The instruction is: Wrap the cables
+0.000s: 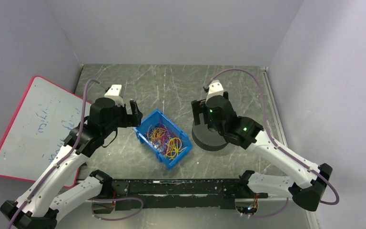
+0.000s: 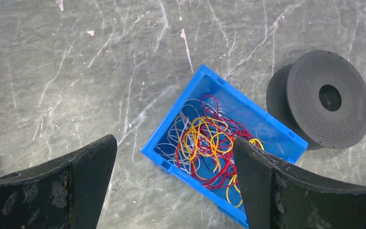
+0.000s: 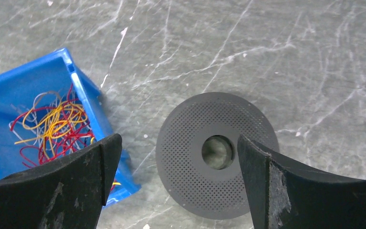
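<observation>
The cables [image 1: 164,138] lie in a loose tangle of yellow-orange, red and pale strands, all inside the blue bin [image 1: 145,125] at the middle of the tabletop [image 1: 171,86]. The bin sits at an angle, and just to its right is a dark perforated spool [image 1: 205,139], close to the bin's edge. Over on the left, the left tool [image 1: 136,114] hovers by the bin's upper-left corner, fingers spread wide, nothing held. The right tool [image 1: 199,114] hangs above the spool, fingers apart too and empty. A pink-framed whiteboard [image 1: 33,124] leans at the far left.
</observation>
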`<state>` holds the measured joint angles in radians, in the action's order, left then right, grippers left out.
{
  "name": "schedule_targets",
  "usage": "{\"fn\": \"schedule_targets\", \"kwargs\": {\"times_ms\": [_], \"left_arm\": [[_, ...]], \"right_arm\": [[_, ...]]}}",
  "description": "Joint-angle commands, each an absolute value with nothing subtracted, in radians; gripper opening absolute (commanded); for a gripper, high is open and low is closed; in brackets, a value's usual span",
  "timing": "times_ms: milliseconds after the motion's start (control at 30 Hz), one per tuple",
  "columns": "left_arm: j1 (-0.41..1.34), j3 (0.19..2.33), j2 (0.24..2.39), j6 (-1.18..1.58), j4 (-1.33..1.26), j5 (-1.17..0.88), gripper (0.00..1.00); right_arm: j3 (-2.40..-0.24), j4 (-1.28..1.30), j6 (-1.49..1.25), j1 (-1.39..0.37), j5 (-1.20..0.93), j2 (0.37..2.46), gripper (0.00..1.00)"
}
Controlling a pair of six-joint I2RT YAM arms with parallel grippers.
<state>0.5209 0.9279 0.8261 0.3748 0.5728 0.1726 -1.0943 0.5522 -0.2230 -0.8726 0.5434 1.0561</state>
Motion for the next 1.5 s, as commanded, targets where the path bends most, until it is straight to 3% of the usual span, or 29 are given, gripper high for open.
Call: {"fn": "schedule_targets", "kwargs": {"times_ms": [0,467,800,933,1467], "left_arm": [[0.526,0.904,0.803,0.346,0.55,0.222,0.96],[0.525,0.844,0.785,0.324,0.534,0.229,0.96],[0.526,0.842,0.781,0.325,0.539,0.231,0.96],[0.526,0.844,0.778,0.325,0.542,0.239,0.96],[0.526,0.846,0.776,0.318,0.543,0.247,0.96]], "right_arm": [[-1.141,0.569,-0.199,-0.877,0.428,1.116,0.94],[-1.241,0.544,-0.201,-0.877,0.205,1.409,0.9],[-1.33,0.521,-0.208,-0.877,0.076,1.634,0.74],[-1.35,0.516,-0.218,-0.877,0.084,1.69,0.66],[-1.43,0.518,-0.244,-0.878,0.111,1.789,0.13]]}}
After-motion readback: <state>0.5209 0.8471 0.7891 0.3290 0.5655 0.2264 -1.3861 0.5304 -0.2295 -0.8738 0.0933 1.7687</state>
